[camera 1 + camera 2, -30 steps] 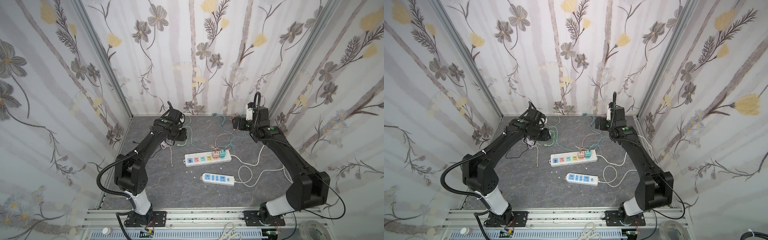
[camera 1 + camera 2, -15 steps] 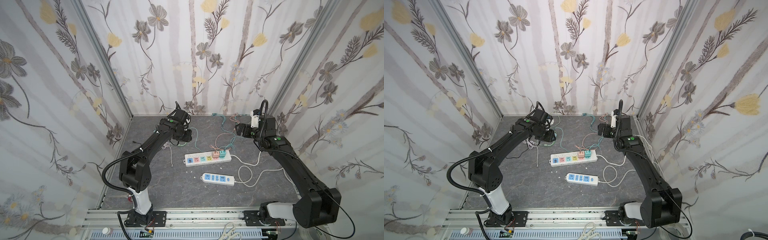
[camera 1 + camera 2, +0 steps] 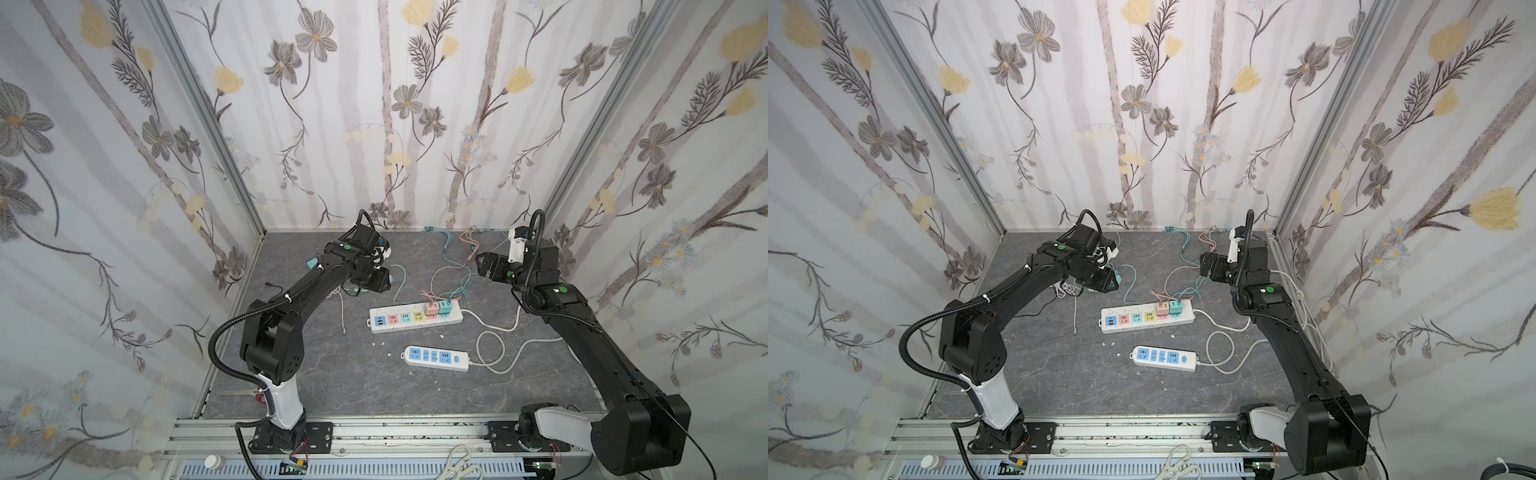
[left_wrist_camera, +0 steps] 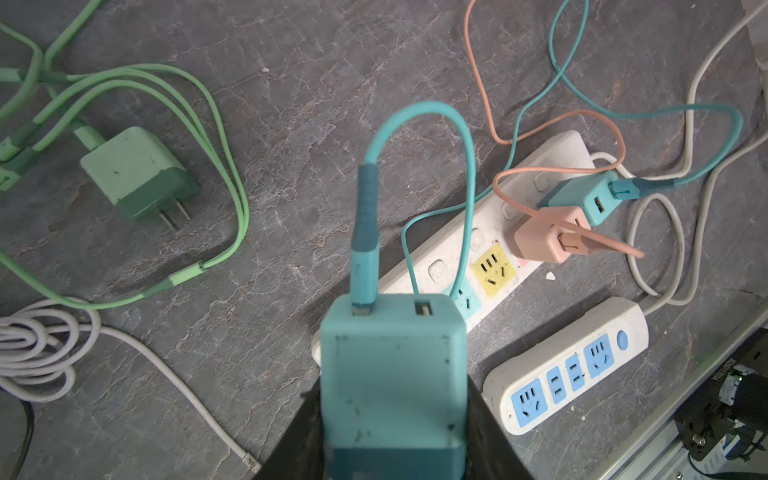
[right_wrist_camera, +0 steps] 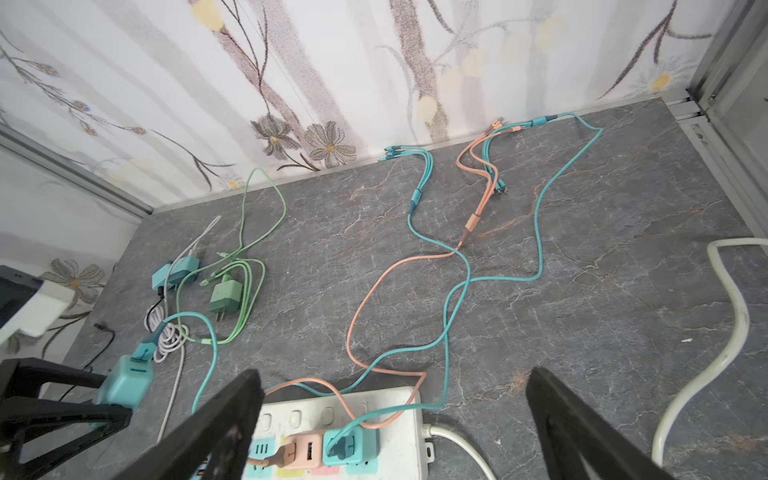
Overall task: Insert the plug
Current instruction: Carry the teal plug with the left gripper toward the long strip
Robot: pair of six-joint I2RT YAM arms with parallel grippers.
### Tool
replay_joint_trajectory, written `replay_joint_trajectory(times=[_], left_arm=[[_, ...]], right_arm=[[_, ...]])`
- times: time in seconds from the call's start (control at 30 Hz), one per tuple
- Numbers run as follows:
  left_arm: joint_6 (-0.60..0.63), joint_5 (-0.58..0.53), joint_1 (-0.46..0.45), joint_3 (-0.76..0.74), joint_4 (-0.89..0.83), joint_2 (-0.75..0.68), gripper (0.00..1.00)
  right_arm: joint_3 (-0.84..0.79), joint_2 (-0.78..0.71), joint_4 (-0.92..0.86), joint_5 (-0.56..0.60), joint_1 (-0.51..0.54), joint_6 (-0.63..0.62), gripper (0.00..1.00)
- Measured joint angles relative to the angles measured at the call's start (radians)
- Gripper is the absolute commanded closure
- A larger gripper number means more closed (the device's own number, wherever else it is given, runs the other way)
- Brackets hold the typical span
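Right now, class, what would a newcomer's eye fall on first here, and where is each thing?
The left claw grips a teal charger at the table's left rear. At mid-table lies a long power strip, with a pink charger and a second teal plug seated at the end nearer the open right claw.

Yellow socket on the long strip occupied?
No, the yellow socket on the long power strip shows bare slots; the pink adapter sits plugged in beside it.

No legible text or labels
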Motion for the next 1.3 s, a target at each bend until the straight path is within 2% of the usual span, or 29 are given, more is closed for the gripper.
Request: replay_joint_trajectory(times=[0.23, 0.5, 0.63, 0.97, 1.3], left_arm=[[0.132, 0.021, -0.021, -0.048, 0.051, -0.002, 1.0], [0.24, 0.066, -0.024, -0.178, 0.203, -0.06, 1.0], [0.289, 0.095, -0.027, -0.253, 0.28, -0.091, 1.0], [0.415, 0.156, -0.043, -0.301, 0.388, -0.105, 1.0], [0.61, 0.181, -0.092, -0.372, 0.463, -0.144, 1.0]], right_arm=[[-0.059, -0.048, 0.089, -0.081, 0.0, 0.008, 0.01], [-0.071, -0.065, 0.139, -0.171, 0.002, 0.006, 0.01], [-0.075, -0.065, 0.159, -0.179, 0.001, 0.003, 0.01], [-0.08, -0.065, 0.161, -0.223, 0.004, 0.0, 0.01], [-0.016, 0.037, 0.115, -0.35, 0.02, 0.0, 0.01]])
